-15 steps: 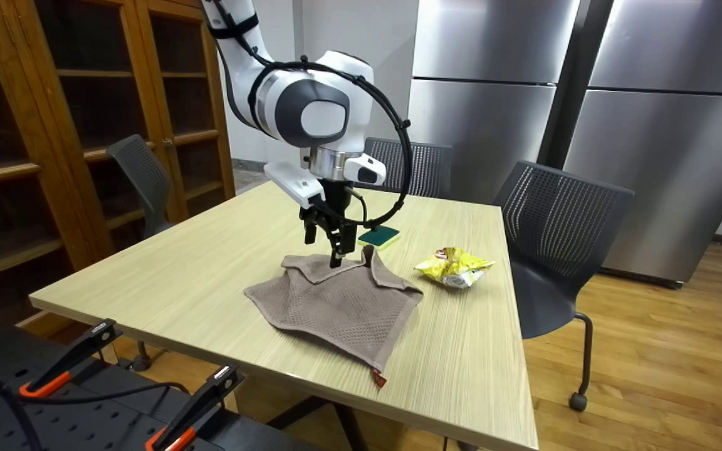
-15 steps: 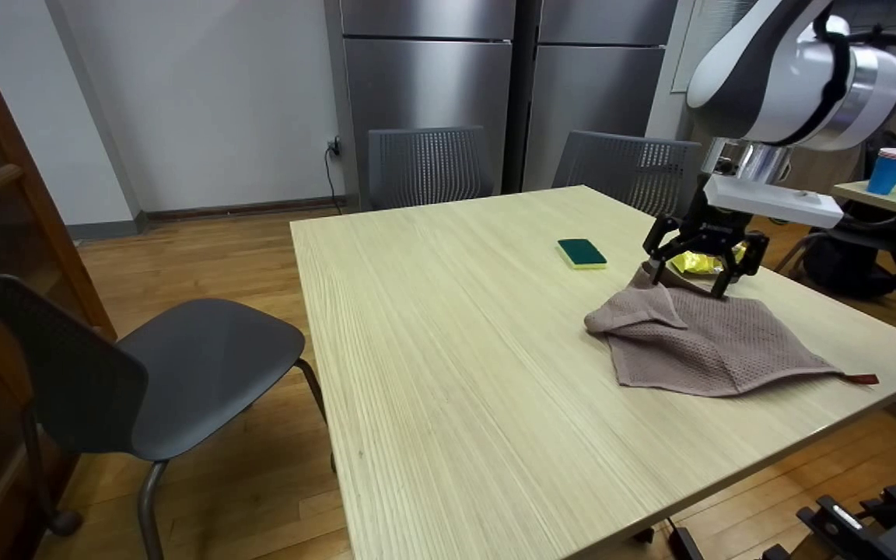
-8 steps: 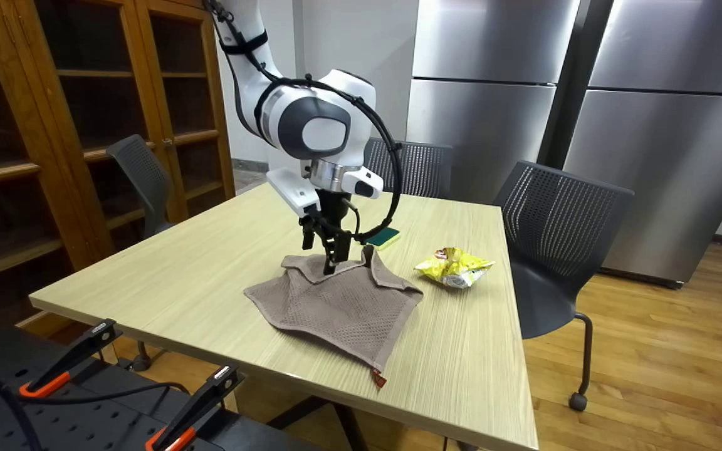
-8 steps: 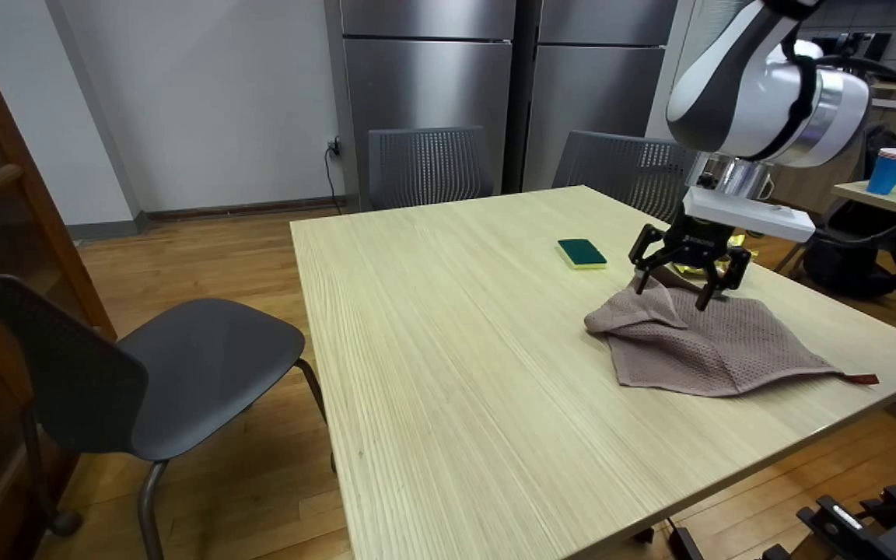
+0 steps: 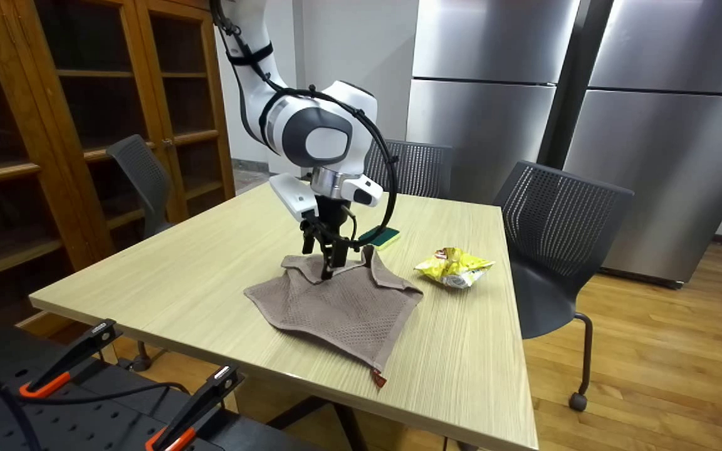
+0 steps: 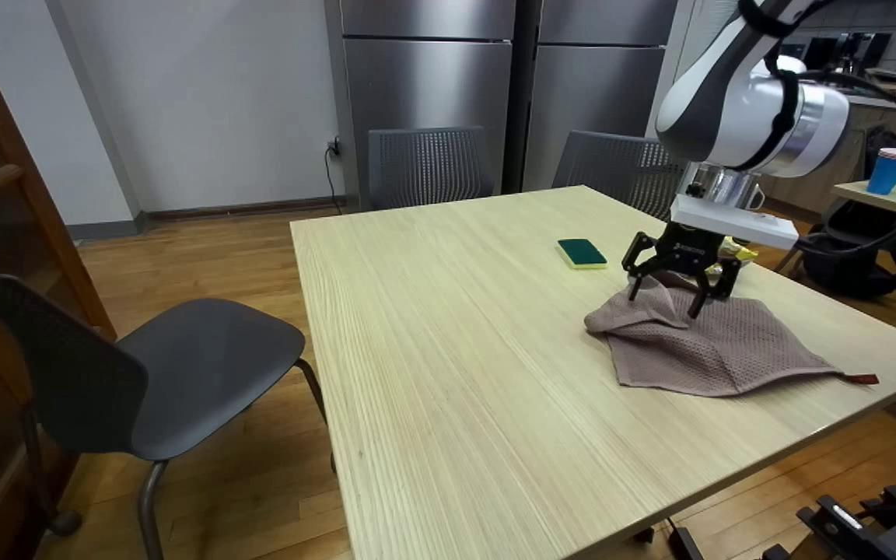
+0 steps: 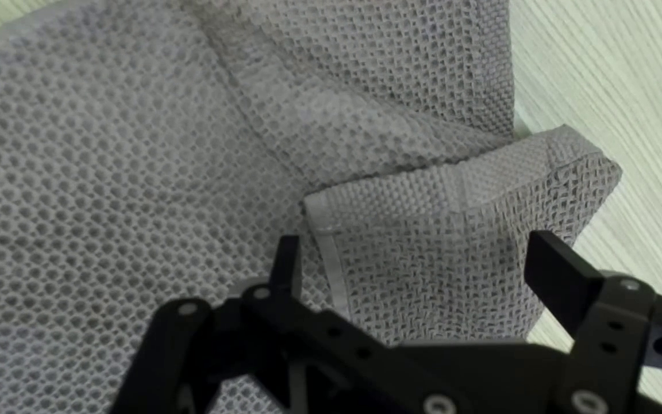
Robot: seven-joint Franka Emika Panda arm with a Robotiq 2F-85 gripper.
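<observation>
Hangs straight down over a grey-brown waffle-weave towel, with the jaws spread wide. Straddles, in the wrist view, a folded-over corner of the towel, with one jaw above the flat weave just past the flap's edge and the opposite one by the flap's outer side, close to the pale table. Cannot tell light contact with the towel from a small gap. Has the towel directly beneath, uneven on the table, with raised folds along the far edge in an exterior view and a small reddish-brown tab at the near corner. Shares the scene with a sponge, dark green side up over yellow, and a crumpled yellow packet, both on the table near the towel. Includes grey chairs around the table in both exterior views, stainless-steel refrigerators behind, a wooden cabinet, and black-and-orange clamps by the table's near edge.
</observation>
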